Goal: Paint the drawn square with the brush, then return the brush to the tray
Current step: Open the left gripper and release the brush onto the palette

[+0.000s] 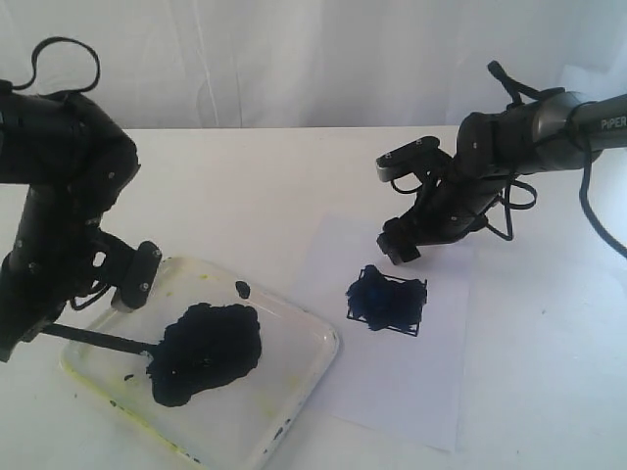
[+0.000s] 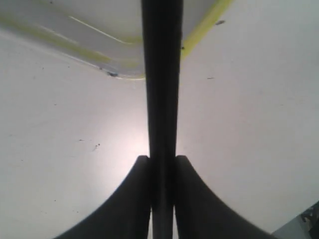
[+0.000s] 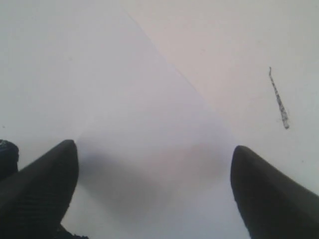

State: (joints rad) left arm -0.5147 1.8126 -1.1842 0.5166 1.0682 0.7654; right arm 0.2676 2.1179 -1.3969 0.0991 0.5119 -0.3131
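My left gripper [image 2: 162, 163] clamps the thin black stick-like brush [image 2: 162, 74], tip meeting the black paint blob [image 1: 208, 352] at its nine o'clock; my right gripper [image 3: 154, 148] gapes, arm [image 1: 549, 119] lettered "PiPER".

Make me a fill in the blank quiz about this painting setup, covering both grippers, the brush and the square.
1. The left gripper is shut on the ____.
2. Its tip reaches the black paint blob inside the ____.
3. The right gripper holds nothing, and its jaws are ____.
4. The drawn square, daubed dark blue, lies on the white ____.

Missing words: brush; tray; open; paper.
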